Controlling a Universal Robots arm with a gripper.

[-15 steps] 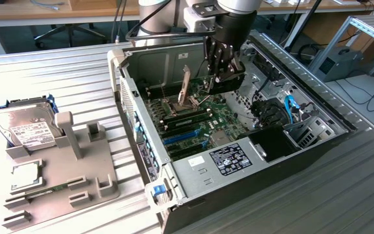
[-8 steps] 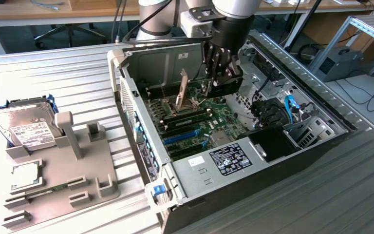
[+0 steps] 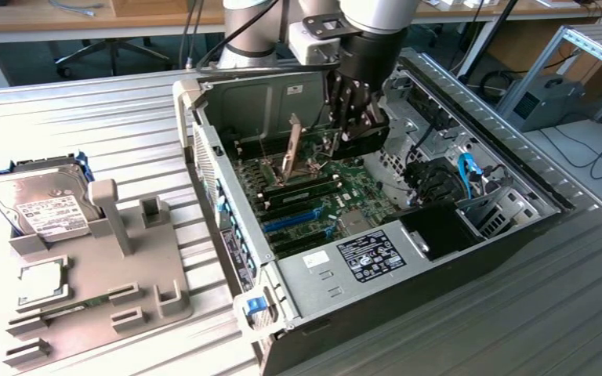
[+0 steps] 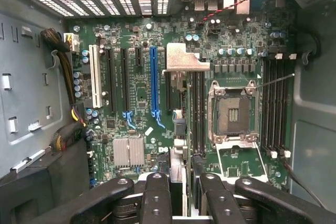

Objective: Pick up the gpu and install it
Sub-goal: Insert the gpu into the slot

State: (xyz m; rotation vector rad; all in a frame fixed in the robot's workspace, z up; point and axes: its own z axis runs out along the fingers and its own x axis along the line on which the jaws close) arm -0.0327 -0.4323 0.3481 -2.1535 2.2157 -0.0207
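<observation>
gpu (image 3: 294, 150) upright inside computer case (image 3: 264, 98)

My gripper (image 3: 356, 129) is down inside the open computer case (image 3: 312, 286), over the green board (image 3: 359, 192). The graphics card (image 3: 292, 149) stands on edge held between my fingers, its metal end bracket showing. A hard drive (image 3: 45, 204) sits in the grey holder (image 3: 123, 290), well apart.

Ribbed silvery metal table (image 3: 92, 117) carries two items. Open computer case (image 3: 209, 168) lies on its side toward exterior view's right, open face up. Grey slotted holder (image 3: 160, 301) sits flat at exterior view's left, just beside case, narrow gap between. Bare ribbed surface shows around both.
</observation>
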